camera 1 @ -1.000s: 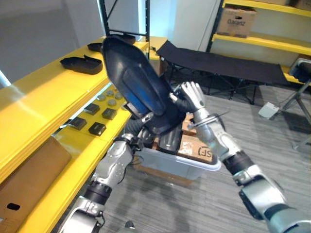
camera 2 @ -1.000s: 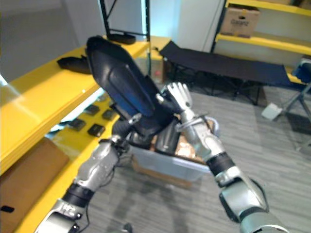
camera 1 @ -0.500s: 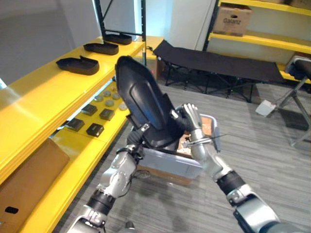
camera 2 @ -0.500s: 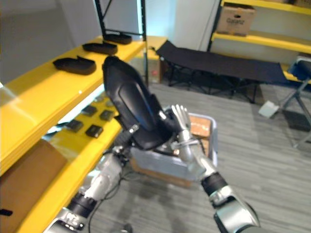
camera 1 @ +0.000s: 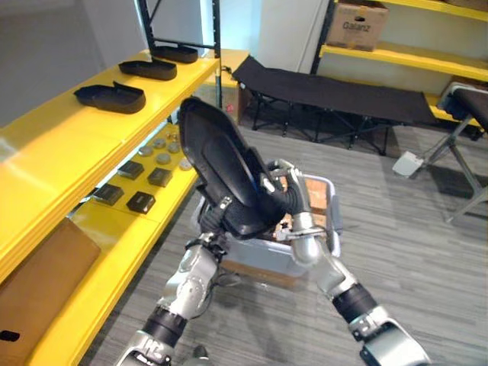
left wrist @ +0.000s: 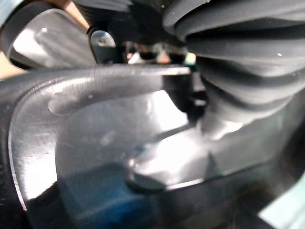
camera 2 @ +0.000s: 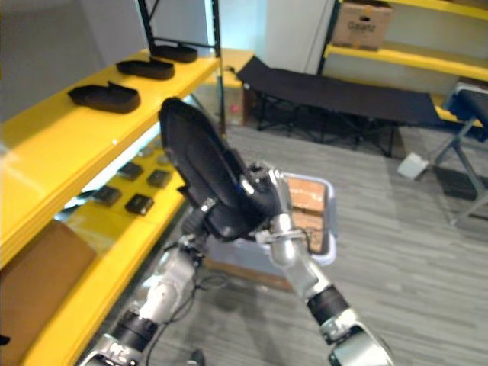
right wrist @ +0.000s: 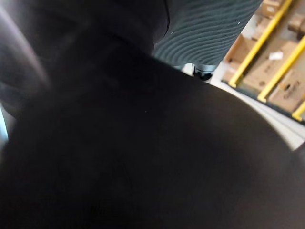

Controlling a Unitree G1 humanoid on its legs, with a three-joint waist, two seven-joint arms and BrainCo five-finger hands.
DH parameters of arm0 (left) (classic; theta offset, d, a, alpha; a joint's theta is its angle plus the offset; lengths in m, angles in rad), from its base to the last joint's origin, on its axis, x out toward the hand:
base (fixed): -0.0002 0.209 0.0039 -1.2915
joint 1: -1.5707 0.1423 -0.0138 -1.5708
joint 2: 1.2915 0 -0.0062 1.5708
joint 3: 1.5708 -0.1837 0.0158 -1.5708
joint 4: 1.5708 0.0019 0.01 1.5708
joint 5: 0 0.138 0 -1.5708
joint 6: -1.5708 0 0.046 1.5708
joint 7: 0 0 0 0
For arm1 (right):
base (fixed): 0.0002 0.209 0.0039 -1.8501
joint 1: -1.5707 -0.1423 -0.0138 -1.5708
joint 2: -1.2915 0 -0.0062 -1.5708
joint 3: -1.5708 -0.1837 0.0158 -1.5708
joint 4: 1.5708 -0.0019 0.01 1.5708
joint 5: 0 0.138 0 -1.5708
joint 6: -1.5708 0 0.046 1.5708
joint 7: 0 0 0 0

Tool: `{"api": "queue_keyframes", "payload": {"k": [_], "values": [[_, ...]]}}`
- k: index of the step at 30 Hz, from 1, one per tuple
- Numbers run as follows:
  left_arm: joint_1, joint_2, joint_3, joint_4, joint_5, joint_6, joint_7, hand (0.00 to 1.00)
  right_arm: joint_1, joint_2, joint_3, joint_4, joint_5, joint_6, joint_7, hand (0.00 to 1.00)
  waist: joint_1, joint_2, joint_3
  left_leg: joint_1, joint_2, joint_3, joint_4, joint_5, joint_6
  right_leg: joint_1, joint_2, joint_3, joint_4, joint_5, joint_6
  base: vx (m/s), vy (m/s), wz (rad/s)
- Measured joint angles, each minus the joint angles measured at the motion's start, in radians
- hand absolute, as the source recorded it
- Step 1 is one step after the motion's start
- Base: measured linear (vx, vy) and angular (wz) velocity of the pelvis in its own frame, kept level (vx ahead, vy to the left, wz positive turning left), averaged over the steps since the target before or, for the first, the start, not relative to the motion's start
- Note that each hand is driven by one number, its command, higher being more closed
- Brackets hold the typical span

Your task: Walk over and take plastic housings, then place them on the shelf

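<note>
Above the bin (camera 1: 263,258), the right hand (camera 1: 293,204) pressed bent fingers against the upright housing (camera 1: 225,171) at four o'clock, the left hand (camera 1: 212,226) at seven, its hold beyond telling.

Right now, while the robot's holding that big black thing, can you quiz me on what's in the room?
1. True or false: the big black housing lies on the yellow shelf.
2. How many other black housings sit on top of that shelf?
3. What shows just under the held-up housing? A: a grey bin. B: a ball. C: a bucket.
Key: 1 false, it is up in the air. 2 three. 3 A.
</note>
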Motion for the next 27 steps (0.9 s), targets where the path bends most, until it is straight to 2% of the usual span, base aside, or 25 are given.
{"api": "queue_keyframes", "payload": {"k": [2, 6, 8, 10, 13, 14, 16, 17, 18, 19, 20, 21, 23, 25, 27], "values": [[0.000, -0.006, 0.002, -0.008, 0.071, -0.023, 0.010, 1.00, 0.008, 0.001, -0.001, -0.003, 0.028, 0.015, -0.017, 0.00, 0.000, 0.000, 0.000, 0.001, -0.004, 0.001, 0.000, -0.001, 0.001, 0.000, -0.004, 0.001, 0.002, 0.001, 0.001, 0.00, 0.017, -0.01], [0.000, -0.007, 0.019, -0.079, 0.240, -0.030, 0.070, 1.00, 0.012, 0.018, -0.031, -0.013, 0.038, 0.041, -0.042, 0.00, -0.001, 0.000, 0.000, 0.004, -0.006, 0.004, 0.000, 0.000, 0.003, -0.003, -0.006, 0.003, 0.010, 0.001, 0.002, 0.00, 0.010, 0.00], [0.000, -0.033, 0.054, -0.134, 0.368, -0.030, 0.105, 1.00, 0.017, 0.018, -0.072, -0.036, 0.038, 0.045, -0.060, 0.00, -0.001, 0.000, 0.000, 0.010, -0.005, 0.007, 0.000, 0.000, 0.003, -0.003, -0.007, 0.005, 0.020, -0.003, -0.002, -0.01, 0.016, -0.03], [0.000, -0.044, 0.065, -0.170, 0.451, -0.030, 0.129, 1.00, 0.027, 0.018, -0.101, -0.068, 0.039, 0.045, -0.062, 0.00, -0.001, 0.000, 0.000, 0.013, -0.006, 0.010, 0.000, 0.000, 0.004, -0.003, -0.009, 0.007, 0.024, -0.007, -0.005, -0.01, 0.020, -0.05], [0.009, -0.077, 0.078, -0.218, 0.617, -0.060, 0.151, 1.00, 0.080, 0.017, -0.151, -0.158, 0.082, 0.033, -0.051, 0.00, -0.006, 0.003, 0.001, 0.018, -0.005, 0.021, 0.000, -0.002, 0.004, -0.011, -0.012, 0.021, 0.036, -0.019, -0.003, -0.01, 0.020, -0.09], [0.016, -0.077, 0.078, -0.230, 0.623, -0.063, 0.151, 1.00, 0.092, 0.017, -0.154, -0.177, 0.099, 0.029, -0.040, 0.00, -0.008, 0.004, 0.002, 0.018, -0.005, 0.024, 0.000, -0.002, 0.005, -0.013, -0.012, 0.025, 0.036, -0.019, -0.003, 0.00, 0.016, -0.11], [0.050, -0.081, 0.098, -0.261, 0.665, -0.096, 0.159, 1.00, 0.146, 0.022, -0.189, -0.233, 0.218, -0.011, 0.010, 0.00, -0.025, 0.007, 0.003, 0.017, -0.005, 0.027, 0.000, -0.003, 0.006, -0.016, -0.012, 0.029, 0.036, -0.019, -0.002, 0.01, 0.013, -0.06], [0.085, -0.091, 0.169, -0.284, 0.687, -0.126, 0.170, 1.00, 0.191, 0.043, -0.304, -0.259, 0.335, -0.028, 0.017, 0.00, -0.033, 0.009, 0.005, 0.017, -0.005, 0.029, 0.000, -0.004, 0.007, -0.017, -0.012, 0.031, 0.036, -0.019, -0.001, 0.00, 0.000, 0.00], [0.103, -0.094, 0.214, -0.296, 0.696, -0.142, 0.189, 1.00, 0.211, 0.046, -0.372, -0.260, 0.404, -0.041, 0.029, 0.00, -0.037, 0.011, 0.006, 0.017, -0.005, 0.030, 0.000, -0.005, 0.007, -0.017, -0.012, 0.032, 0.036, -0.019, 0.000, 0.03, 0.010, -0.04], [0.139, -0.093, 0.302, -0.314, 0.703, -0.177, 0.230, 1.00, 0.252, 0.042, -0.498, -0.260, 0.519, -0.058, 0.059, 0.00, -0.045, 0.014, 0.008, 0.017, -0.005, 0.031, 0.000, -0.006, 0.007, -0.018, -0.012, 0.033, 0.034, -0.019, 0.000, 0.00, 0.000, 0.00], [0.159, -0.093, 0.347, -0.326, 0.703, -0.191, 0.250, 1.00, 0.274, 0.040, -0.558, -0.260, 0.561, -0.065, 0.071, 0.00, -0.050, 0.016, 0.009, 0.017, -0.005, 0.032, 0.000, -0.007, 0.007, -0.018, -0.012, 0.033, 0.033, -0.019, 0.000, 0.04, 0.009, -0.07], [0.207, -0.092, 0.455, -0.353, 0.703, -0.227, 0.311, 1.00, 0.355, 0.025, -0.662, -0.264, 0.648, -0.081, 0.100, 0.00, -0.057, 0.021, 0.012, 0.017, -0.004, 0.037, 0.000, -0.010, 0.004, -0.021, -0.010, 0.037, 0.030, -0.020, 0.000, 0.05, 0.008, -0.09], [0.234, -0.093, 0.482, -0.370, 0.702, -0.252, 0.331, 1.00, 0.415, 0.024, -0.687, -0.271, 0.689, -0.084, 0.137, 0.00, -0.058, 0.024, 0.012, 0.017, -0.002, 0.046, 0.000, -0.012, 0.003, -0.024, -0.009, 0.045, 0.027, -0.020, 0.000, 0.05, 0.008, -0.13], [0.282, -0.100, 0.468, -0.420, 0.715, -0.290, 0.340, 1.00, 0.502, 0.054, -0.688, -0.274, 0.710, -0.076, 0.220, 0.00, -0.062, 0.028, 0.012, 0.017, -0.001, 0.059, 0.000, -0.018, 0.001, -0.032, -0.008, 0.058, 0.022, -0.019, 0.001, 0.04, 0.011, -0.16], [0.302, -0.109, 0.460, -0.453, 0.727, -0.301, 0.330, 1.00, 0.546, 0.082, -0.683, -0.274, 0.713, -0.073, 0.273, 0.00, -0.069, 0.029, 0.012, 0.017, -0.002, 0.060, 0.000, -0.021, 0.000, -0.032, -0.008, 0.059, 0.020, -0.019, 0.001, 0.02, 0.009, -0.06]]}}
